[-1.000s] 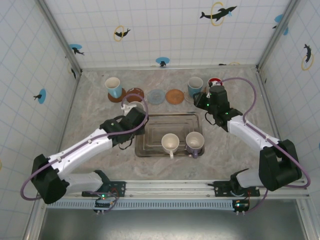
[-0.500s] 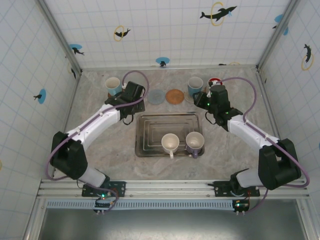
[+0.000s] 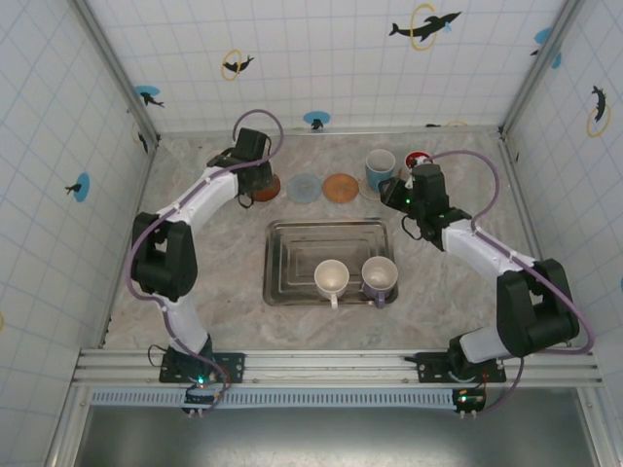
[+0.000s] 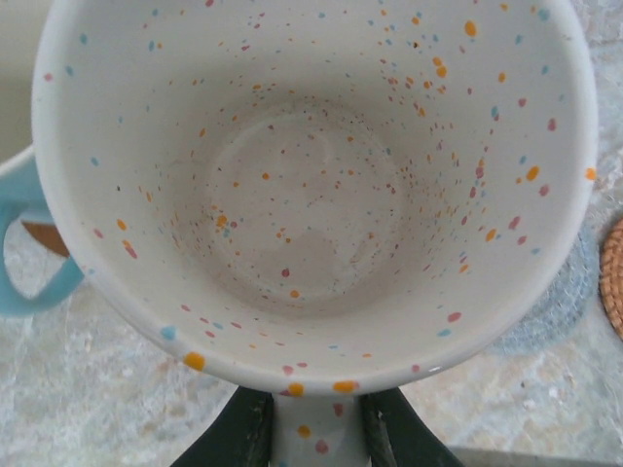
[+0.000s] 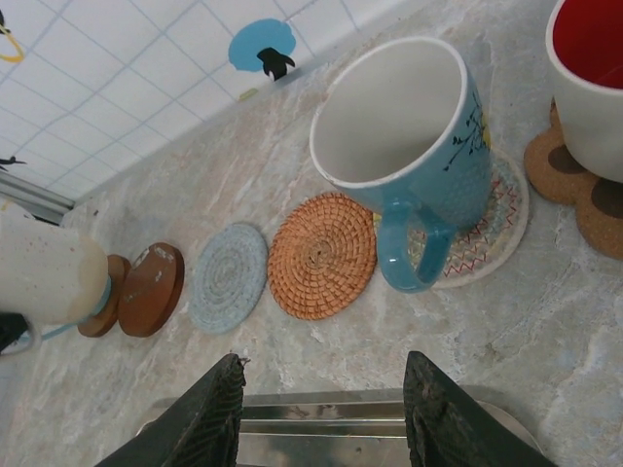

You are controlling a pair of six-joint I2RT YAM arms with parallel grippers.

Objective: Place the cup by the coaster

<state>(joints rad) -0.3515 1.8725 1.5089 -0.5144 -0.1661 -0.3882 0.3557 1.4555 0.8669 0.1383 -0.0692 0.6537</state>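
One speckled cup is clamped in the left tool; the right tool stands part-open, empty.

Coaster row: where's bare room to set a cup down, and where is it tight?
Bare: the grey-blue coaster and orange woven coaster, between the brown coaster and blue mug. Tight: the right end, blue mug beside red-lined cup; the left end, where the left gripper holds the speckled cup.

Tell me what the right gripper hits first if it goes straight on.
Probably the orange coaster, dead ahead of the right gripper; the blue mug stands just right of that line. Depth unclear: it might meet table first.
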